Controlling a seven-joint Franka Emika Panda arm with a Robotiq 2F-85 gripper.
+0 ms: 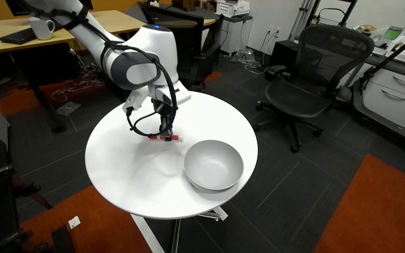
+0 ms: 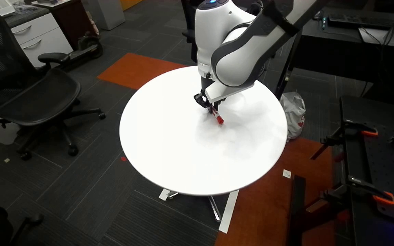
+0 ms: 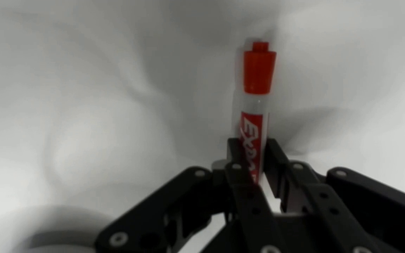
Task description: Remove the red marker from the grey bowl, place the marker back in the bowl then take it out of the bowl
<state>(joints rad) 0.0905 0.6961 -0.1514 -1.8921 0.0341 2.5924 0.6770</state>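
Red-and-white cylindrical marker (image 3: 254, 116) is clamped in the black two-fingered tool (image 3: 254, 149), outside the round grey bowl (image 1: 213, 163) standing near the tool. We fear a weak pinch could let the smooth barrel swivel, its overhanging ends snagging the bowl on a low return.

In exterior view: bowl (image 1: 213, 166) on table (image 1: 135, 186), before and right of marker (image 1: 176, 137); marker in gripper (image 1: 167, 137).

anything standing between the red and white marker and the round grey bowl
Nothing visible: in an exterior view, only the round white tabletop lies between the red and white marker, held in the black two-fingered gripper, and the round light-grey bowl. The bowl's height may call for a lift first.
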